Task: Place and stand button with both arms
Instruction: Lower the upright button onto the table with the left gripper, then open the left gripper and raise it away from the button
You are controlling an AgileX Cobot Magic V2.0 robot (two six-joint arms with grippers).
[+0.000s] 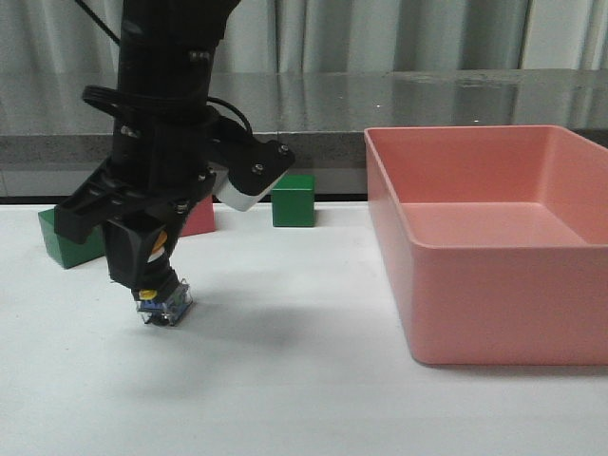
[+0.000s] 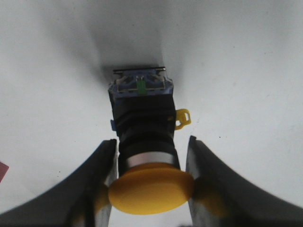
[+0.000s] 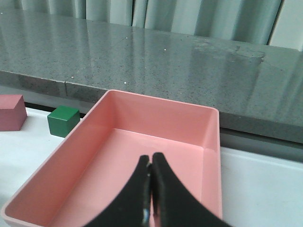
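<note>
Front view gives us the white surface (image 1: 313, 399) first, then the pink bin (image 1: 475, 275), which stands well off to the side of our left fingers (image 1: 152, 275). Our left arm (image 1: 161, 114) comes down from above, a whitish box (image 1: 249, 185) at its wrist. Behind the left fingers we see a green cube (image 1: 68, 242), a pink cube (image 1: 198, 218) partly hidden by the arm, and a second green cube (image 1: 293, 200) farther along.

The left fingers hold the button (image 1: 163, 299): in the left wrist view we see them pressed against either side of its yellow cap (image 2: 150, 185), the black body (image 2: 146, 125) and clear-blue base (image 2: 140, 87) reaching out past the fingertips. The base sits at or just above the surface; we cannot tell whether it touches.

In the right wrist view our right fingers (image 3: 151, 189) are pressed together with nothing between them, hanging over the inside of the bin.
</note>
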